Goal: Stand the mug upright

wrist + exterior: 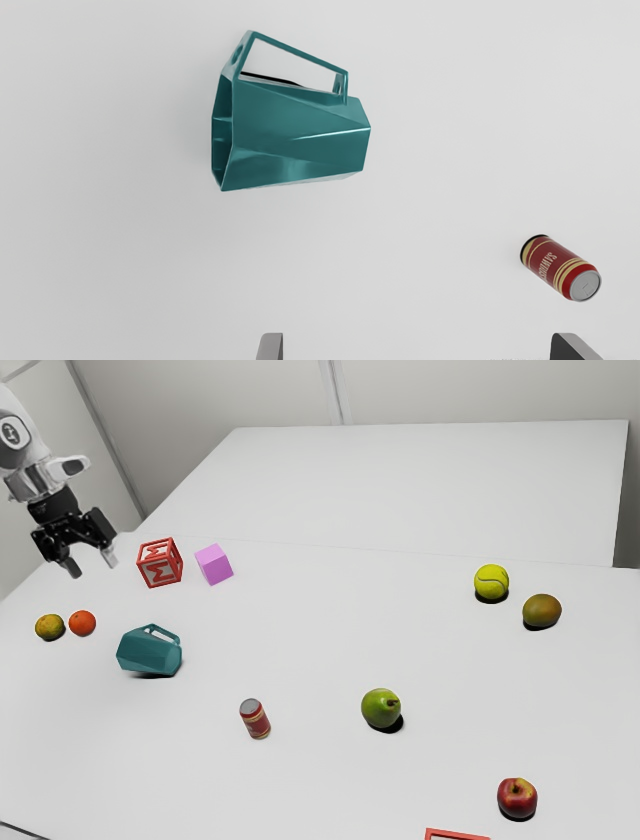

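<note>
My gripper (92,566) is held up above the table at the exterior view's upper left, well apart from the mug. In the wrist view the two fingertips of the gripper (416,346) stand wide apart with nothing between them. The teal faceted mug (149,652) lies on its side on the table. Seen from the wrist, the mug (297,135) shows its open mouth at one end, its narrower base at the other, and its angular handle along one side.
A red can (255,718) (560,267) stands near the mug. An orange (82,623), a yellowish fruit (49,627), a red letter block (160,563) and a pink cube (214,564) are around it. Farther off are a pear (380,708), apple (517,798), tennis ball (491,582) and mango (541,611).
</note>
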`<state>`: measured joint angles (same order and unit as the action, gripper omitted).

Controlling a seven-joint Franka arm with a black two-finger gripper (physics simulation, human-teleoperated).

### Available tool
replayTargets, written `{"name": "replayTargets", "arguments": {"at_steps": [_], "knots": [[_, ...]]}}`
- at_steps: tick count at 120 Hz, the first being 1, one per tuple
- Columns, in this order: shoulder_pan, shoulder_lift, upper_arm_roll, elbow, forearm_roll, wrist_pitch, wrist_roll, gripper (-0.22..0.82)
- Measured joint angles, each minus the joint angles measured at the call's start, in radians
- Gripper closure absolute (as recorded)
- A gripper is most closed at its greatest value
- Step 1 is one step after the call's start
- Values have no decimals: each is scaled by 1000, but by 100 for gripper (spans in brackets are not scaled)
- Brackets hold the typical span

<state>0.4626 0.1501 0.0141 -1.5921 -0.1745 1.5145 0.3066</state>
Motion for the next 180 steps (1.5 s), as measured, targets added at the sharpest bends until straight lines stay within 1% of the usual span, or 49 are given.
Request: {"name": "replayTargets", "arguments": {"at_steps": [36, 63, 83, 100, 148, 180], "knots": [[91, 87, 0, -7, -49, 6, 149, 2], [145, 138, 0, -38, -97, 46, 256, 2], [153, 182, 0, -47, -147, 78, 328, 3], [167, 206, 0, -75, -198, 102, 380, 3], [169, 269, -1, -83, -307, 166, 497, 3], [189, 291, 0, -158, -433, 198, 575, 3]]}}
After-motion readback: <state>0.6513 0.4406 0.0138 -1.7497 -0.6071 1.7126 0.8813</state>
